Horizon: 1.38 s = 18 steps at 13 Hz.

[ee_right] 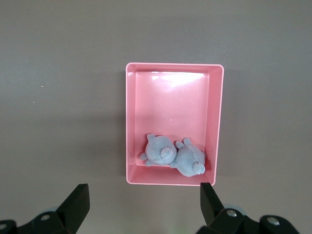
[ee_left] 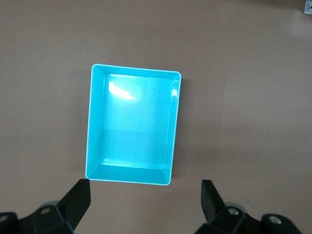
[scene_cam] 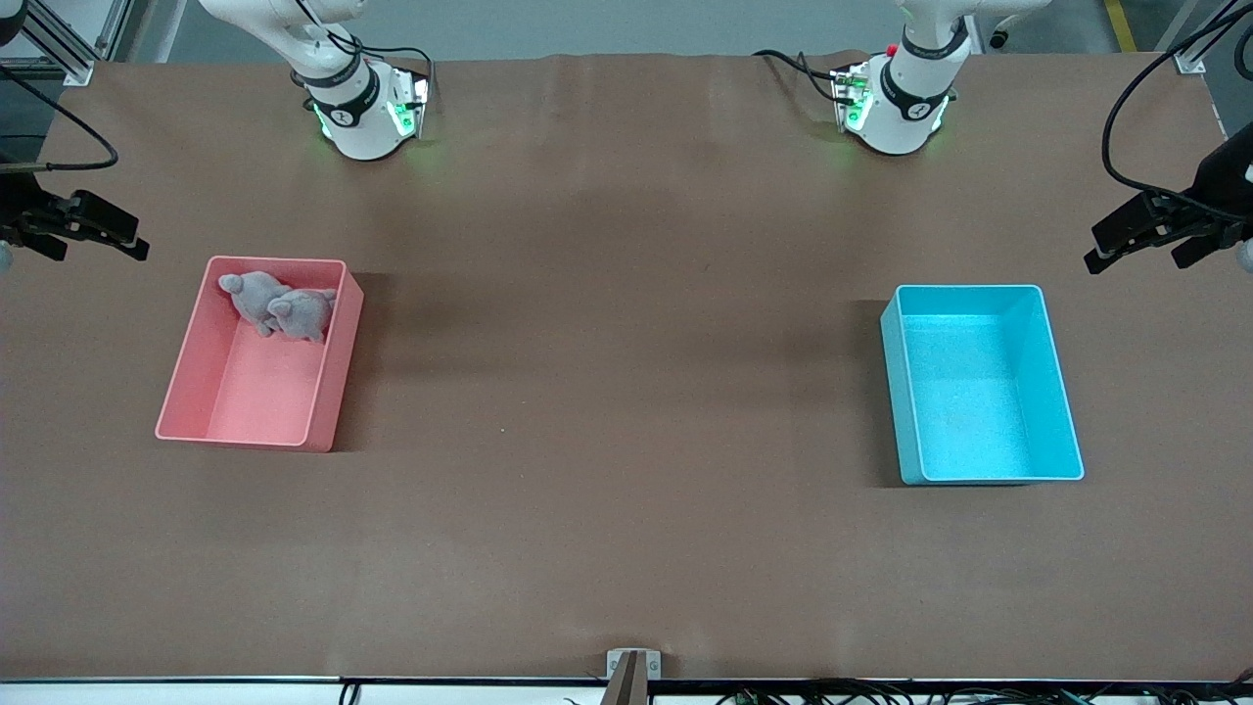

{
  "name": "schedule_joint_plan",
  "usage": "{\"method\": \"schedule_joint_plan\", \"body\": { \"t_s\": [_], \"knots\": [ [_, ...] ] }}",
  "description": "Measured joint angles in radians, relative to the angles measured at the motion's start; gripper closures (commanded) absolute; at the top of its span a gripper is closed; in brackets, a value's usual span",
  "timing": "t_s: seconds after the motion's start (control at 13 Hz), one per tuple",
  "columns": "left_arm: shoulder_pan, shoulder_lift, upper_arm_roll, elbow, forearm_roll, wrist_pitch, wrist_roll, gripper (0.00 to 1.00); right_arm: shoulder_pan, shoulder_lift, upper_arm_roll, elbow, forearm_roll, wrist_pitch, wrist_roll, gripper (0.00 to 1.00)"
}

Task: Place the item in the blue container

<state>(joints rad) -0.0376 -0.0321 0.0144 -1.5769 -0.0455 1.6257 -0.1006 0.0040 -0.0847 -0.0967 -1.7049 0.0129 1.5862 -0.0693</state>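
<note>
Now both grippers hang open and hold nothing, each one up in the air at its own end of the table.

On the brown table the blue container stands toward the left arm's end, with nothing inside it, and the left gripper is above the table just beside it, its two dark fingers spread wide apart in the left wrist view. Well apart from the blue container, toward the right arm's end, stands the pink bin. Two grey plush toys lie inside the pink bin, at the end farther from the front camera, touching the wall. The right gripper is up beside the pink bin, fingers also spread and free.
</note>
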Motion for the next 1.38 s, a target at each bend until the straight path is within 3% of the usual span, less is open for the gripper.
{"method": "schedule_joint_plan", "body": {
  "t_s": [1.08,1.38],
  "knots": [
    [0.001,0.000,0.000,0.002,0.000,-0.003,0.000,0.00,-0.005,0.002,-0.005,0.038,-0.004,-0.028,0.000,0.00],
    [0.001,0.000,0.000,0.004,0.000,-0.003,0.000,0.00,-0.055,0.147,-0.009,0.037,-0.007,0.023,0.000,0.00]
  ]
}}
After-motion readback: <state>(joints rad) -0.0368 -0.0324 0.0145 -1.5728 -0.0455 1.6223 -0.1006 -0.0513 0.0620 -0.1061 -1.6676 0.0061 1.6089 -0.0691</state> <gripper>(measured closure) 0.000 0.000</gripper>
